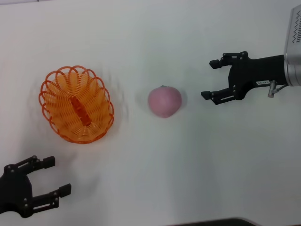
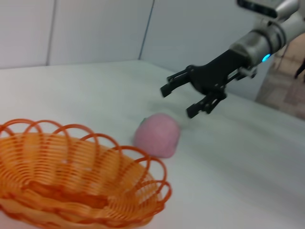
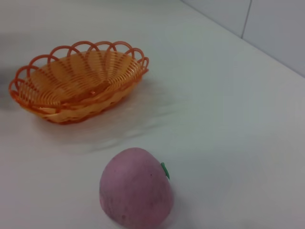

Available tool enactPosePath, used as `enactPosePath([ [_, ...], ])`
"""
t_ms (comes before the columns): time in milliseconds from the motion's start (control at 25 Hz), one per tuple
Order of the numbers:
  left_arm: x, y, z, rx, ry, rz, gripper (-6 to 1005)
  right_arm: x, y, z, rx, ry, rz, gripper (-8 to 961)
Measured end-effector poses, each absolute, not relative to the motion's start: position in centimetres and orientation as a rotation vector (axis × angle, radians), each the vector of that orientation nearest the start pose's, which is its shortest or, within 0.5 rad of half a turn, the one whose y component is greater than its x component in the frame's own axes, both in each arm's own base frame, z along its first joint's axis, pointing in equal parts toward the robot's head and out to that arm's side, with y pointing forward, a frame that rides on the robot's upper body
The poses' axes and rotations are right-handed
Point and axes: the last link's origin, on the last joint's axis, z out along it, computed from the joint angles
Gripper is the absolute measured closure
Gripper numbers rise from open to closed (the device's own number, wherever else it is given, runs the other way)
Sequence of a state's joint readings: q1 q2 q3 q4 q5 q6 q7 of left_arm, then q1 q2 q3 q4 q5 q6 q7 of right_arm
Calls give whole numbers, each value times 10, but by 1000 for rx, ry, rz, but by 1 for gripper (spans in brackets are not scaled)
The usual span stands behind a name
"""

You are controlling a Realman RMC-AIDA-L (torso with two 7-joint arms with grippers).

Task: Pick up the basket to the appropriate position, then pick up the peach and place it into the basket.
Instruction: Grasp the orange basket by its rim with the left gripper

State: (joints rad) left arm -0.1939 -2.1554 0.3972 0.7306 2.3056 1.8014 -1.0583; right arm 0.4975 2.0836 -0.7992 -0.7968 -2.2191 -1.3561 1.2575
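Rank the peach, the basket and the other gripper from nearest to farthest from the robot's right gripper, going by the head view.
From the right gripper, open at the table's right:
1. The peach, just to its left, mid-table.
2. The basket, beyond the peach, on the left.
3. The left gripper, open, at the near left corner.

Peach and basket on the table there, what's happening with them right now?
Nothing is held yet. The peach sits on the white table, apart from the empty orange basket on its left. The right tool is open, just right of the peach and facing it, probably about to pick it up. The left tool is open too, near the table's front edge below the basket.
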Motion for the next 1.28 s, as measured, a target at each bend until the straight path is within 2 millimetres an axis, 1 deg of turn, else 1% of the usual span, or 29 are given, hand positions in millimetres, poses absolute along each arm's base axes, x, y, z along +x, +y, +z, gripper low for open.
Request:
enactPosePath([
  [160,-352,189,-5,-2692,-667,-574,160,294,342,1,-2742,319,138,6],
  [400,-349,195,-2,-2693,-627,-566,161,294,341,0,-2742,320,138,6],
  [880,-349,196,-1,-2685,-636,-580,160,294,341,0,-2744,320,139,7],
  [1120,-347,198,-1,-2667,-724,-611,160,294,341,0,-2744,320,139,7],
  [1280,-345,207,5,-2611,-891,-658,161,294,341,0,-2744,314,138,6],
])
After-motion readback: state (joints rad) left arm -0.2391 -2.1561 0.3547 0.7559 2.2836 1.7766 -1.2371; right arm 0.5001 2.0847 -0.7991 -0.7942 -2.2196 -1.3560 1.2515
